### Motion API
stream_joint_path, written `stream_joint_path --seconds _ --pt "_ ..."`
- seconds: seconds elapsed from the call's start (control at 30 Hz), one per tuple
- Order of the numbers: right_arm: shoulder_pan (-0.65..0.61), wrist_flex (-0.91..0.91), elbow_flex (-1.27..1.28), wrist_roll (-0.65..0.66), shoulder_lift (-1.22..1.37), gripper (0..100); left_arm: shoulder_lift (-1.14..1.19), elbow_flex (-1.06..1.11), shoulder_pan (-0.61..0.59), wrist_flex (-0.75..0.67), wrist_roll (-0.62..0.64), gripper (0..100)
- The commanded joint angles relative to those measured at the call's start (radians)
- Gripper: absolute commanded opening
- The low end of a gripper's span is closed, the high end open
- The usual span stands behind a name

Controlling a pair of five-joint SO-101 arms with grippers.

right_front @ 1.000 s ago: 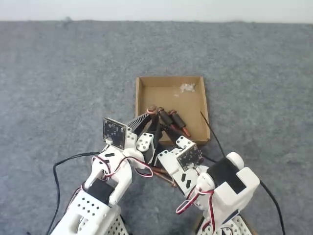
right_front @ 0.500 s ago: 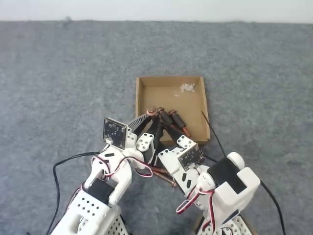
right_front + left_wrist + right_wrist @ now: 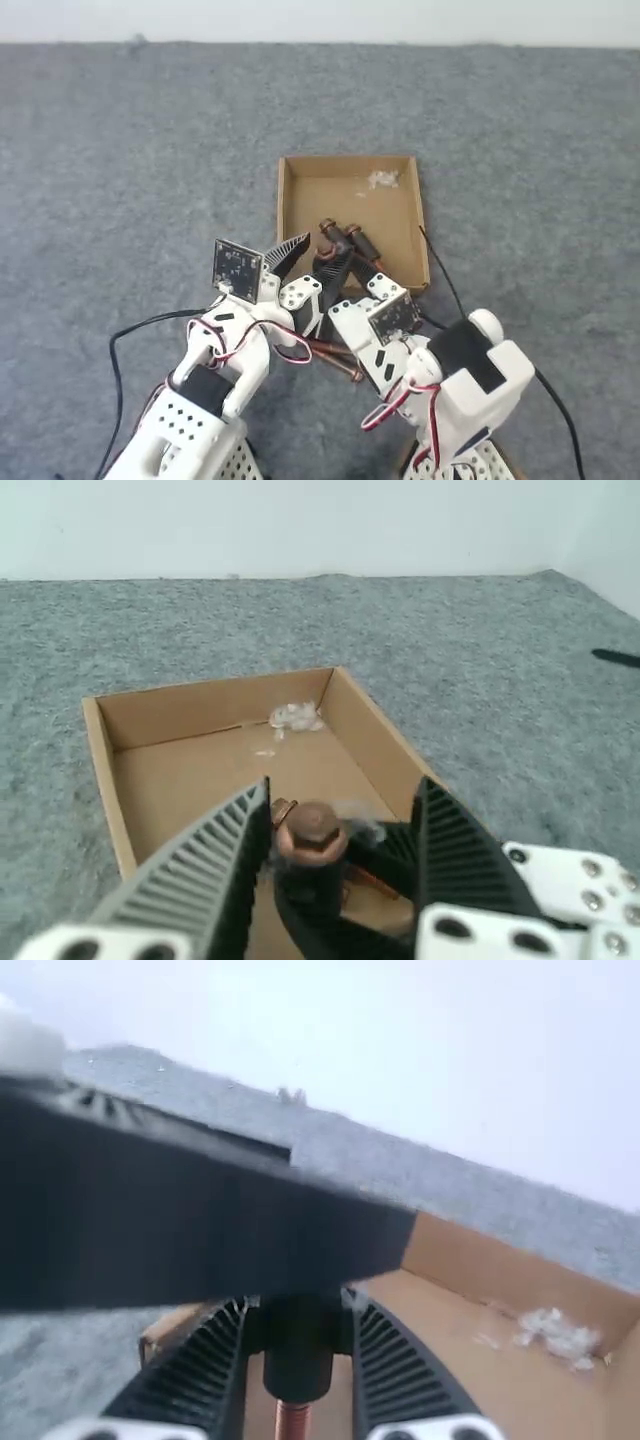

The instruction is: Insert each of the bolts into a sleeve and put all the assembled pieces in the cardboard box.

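The left gripper point(image 3: 342, 810) has let go of the bolt point(image 3: 310, 832), and its fingers are spread wide. The right gripper point(image 3: 297, 1325) pinches the sleeve point(image 3: 297, 1348), bolt inside, above the box's point(image 3: 283, 200) near edge, beside a finished piece point(image 3: 366, 250). I'd carry it further over the box floor before releasing. The arms hide how deep the bolt sits.

My right pincer point(image 3: 297, 1316) grips a black cylindrical sleeve point(image 3: 297, 1352) whose copper bolt shank point(image 3: 292, 1422) is cut off by the frame edge. A blurred dark bar point(image 3: 190, 1230), too close to make out, hides part of the brown cardboard box point(image 3: 480, 1252). From above, my left arm point(image 3: 235, 360) and right arm point(image 3: 445, 372) cover most of its near wall and parts of the copper bolts point(image 3: 350, 369) on the grey carpet point(image 3: 150, 150). The white scrap point(image 3: 382, 180) in the box is too small to identify.
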Motion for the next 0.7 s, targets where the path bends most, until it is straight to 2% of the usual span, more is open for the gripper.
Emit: stream_joint_path --seconds 0.0,0.23,0.47,0.67 --pt "0.013 -0.030 0.020 0.009 -0.004 0.6 -0.026 -0.007 -0.005 0.000 -0.002 22" --pt "0.013 -0.033 0.020 0.009 -0.004 0.6 -0.026 -0.051 -0.006 0.003 0.003 21" --pt "0.013 -0.033 0.020 0.011 -0.004 0.6 -0.026 -0.108 -0.034 0.005 0.078 20" --pt "0.013 -0.027 0.009 0.011 -0.004 0.6 -0.026 -0.171 -0.132 0.005 0.143 3"
